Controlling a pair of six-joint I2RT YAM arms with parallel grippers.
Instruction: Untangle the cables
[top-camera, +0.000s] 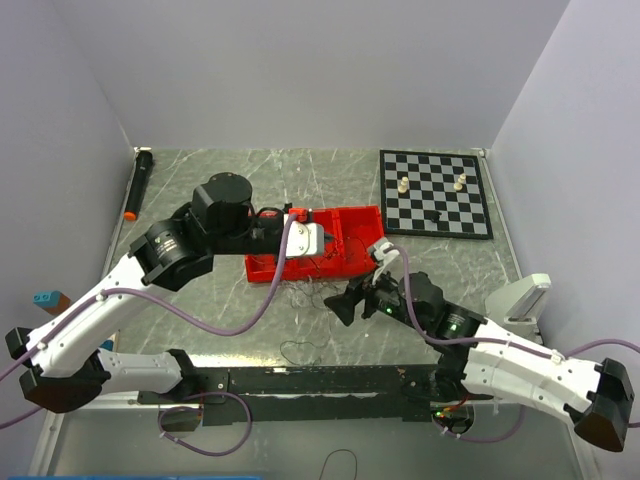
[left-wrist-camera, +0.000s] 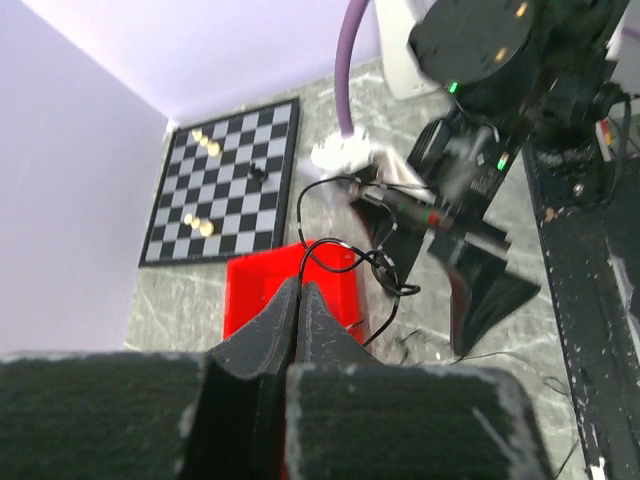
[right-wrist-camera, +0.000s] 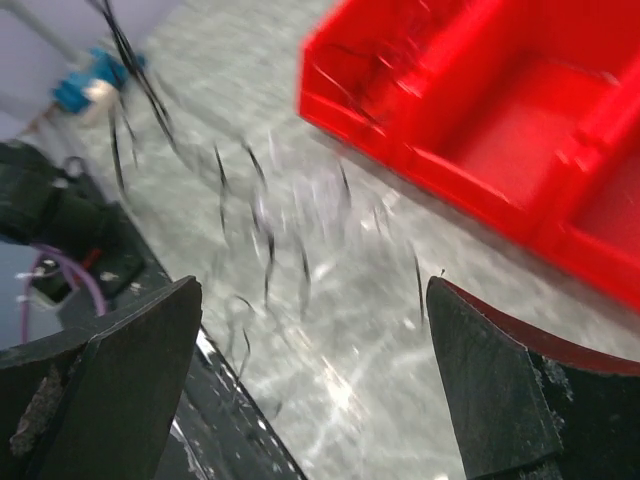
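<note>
Thin black cables (left-wrist-camera: 345, 255) rise from my left gripper (left-wrist-camera: 300, 287), which is shut on one strand above the red bin (left-wrist-camera: 255, 290). The strand loops up and knots beside the right arm (left-wrist-camera: 480, 150). In the top view my left gripper (top-camera: 328, 238) is over the red bin (top-camera: 355, 225). More thin cables (top-camera: 318, 290) trail off the bin's front edge onto the table, with a loose loop (top-camera: 295, 350) nearer the bases. My right gripper (top-camera: 352, 296) is wide open and empty just right of them. In the right wrist view my right gripper (right-wrist-camera: 315, 385) hangs above blurred cable strands (right-wrist-camera: 262, 225).
A chessboard (top-camera: 436, 193) with a few pieces lies at the back right. A black marker (top-camera: 139, 184) lies by the left wall. A blue object (top-camera: 45, 298) sits at the left edge, a white block (top-camera: 525, 295) at the right. The red bin (right-wrist-camera: 500, 130) is close ahead of the right gripper.
</note>
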